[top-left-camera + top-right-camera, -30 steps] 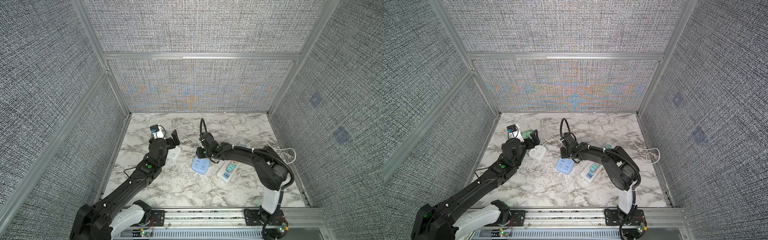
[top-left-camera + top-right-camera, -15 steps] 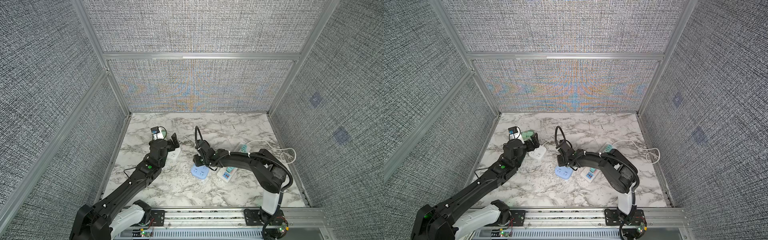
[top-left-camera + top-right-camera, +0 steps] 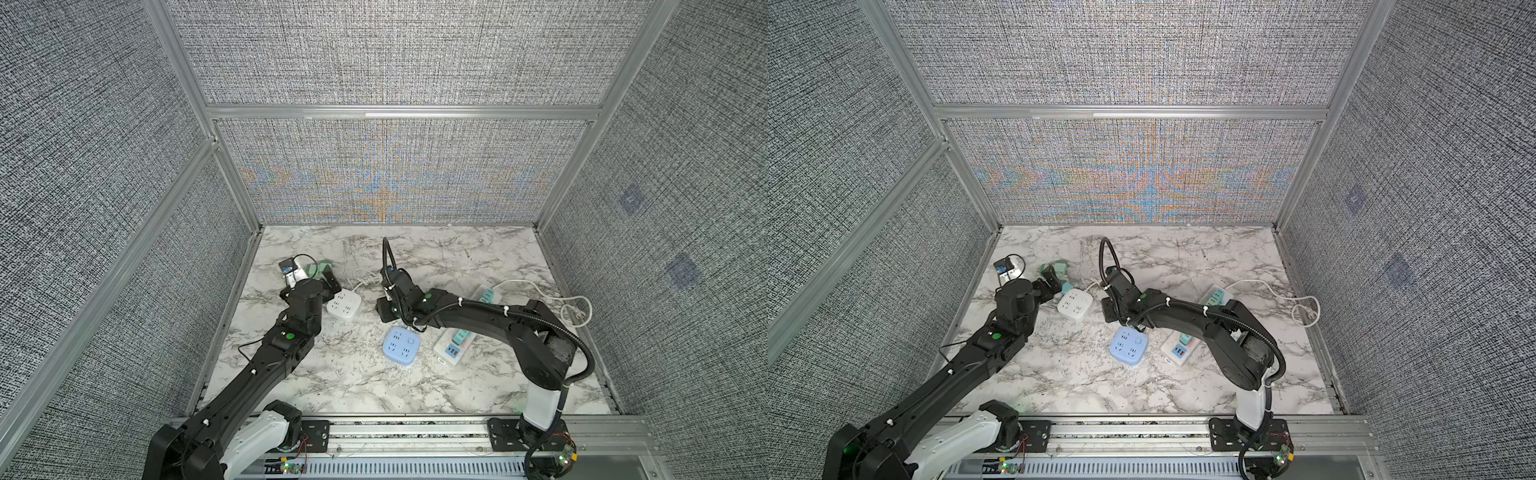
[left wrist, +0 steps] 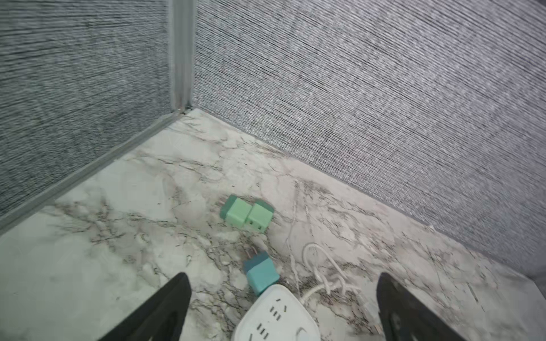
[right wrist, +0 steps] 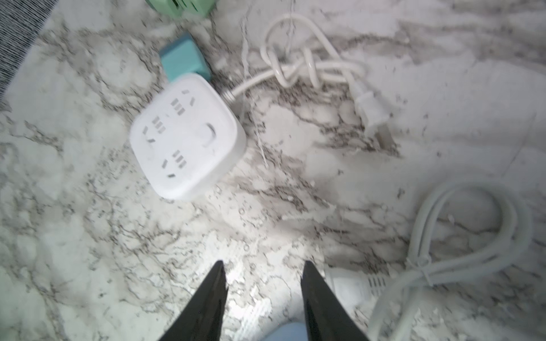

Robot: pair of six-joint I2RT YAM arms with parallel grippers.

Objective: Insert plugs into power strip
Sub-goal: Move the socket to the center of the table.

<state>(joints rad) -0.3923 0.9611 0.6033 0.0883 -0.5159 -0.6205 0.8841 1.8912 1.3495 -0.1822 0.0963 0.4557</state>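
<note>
Grey woven walls stand around a marble table (image 3: 332, 386), and a white power strip (image 3: 343, 304) is laid flat on it with its holes facing up. Every place here is told from that strip.

A teal plug (image 4: 261, 273) is seen touching one corner of it. The plug is laid on its side, with its prongs pointed away from the strip. Two green plugs (image 4: 246, 217) are laid side by side, farther out past that same corner.

The left gripper (image 4: 282, 277) is held wide open close by the strip, and nothing is held in it. The teal plug is found just ahead of it, in line with the gap. The right gripper (image 5: 263, 264) is kept on the other side of the strip, near a blue power strip (image 3: 401, 345). Its jaws are parted a little and nothing is held.

The left arm is judged to be the nearer one. The plug's long side is pointed almost straight away from that hand. So it can likely be pinched across its flat sides, then turned prongs-down.
</note>
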